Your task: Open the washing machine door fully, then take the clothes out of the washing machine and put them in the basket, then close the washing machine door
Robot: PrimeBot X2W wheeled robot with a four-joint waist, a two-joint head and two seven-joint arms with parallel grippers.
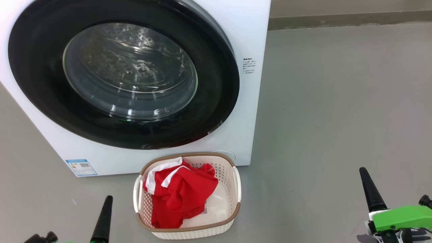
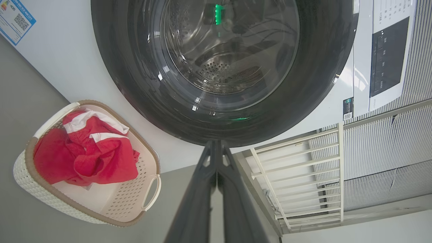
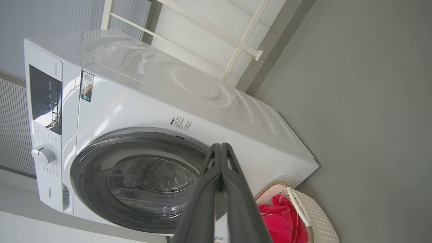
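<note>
Left gripper (image 1: 108, 199): long black fingers (image 2: 199, 195) tapering to a point, matte dark grey close up, small triangular cut-outs near the tips; black round knob (image 1: 50, 236) at its base; right gripper (image 1: 362, 170) same black tapered shape; bright green housing (image 1: 401, 217) behind it, smooth plastic look; white block (image 1: 372, 215) at finger root; second black knob (image 1: 425, 200) at far end.
</note>
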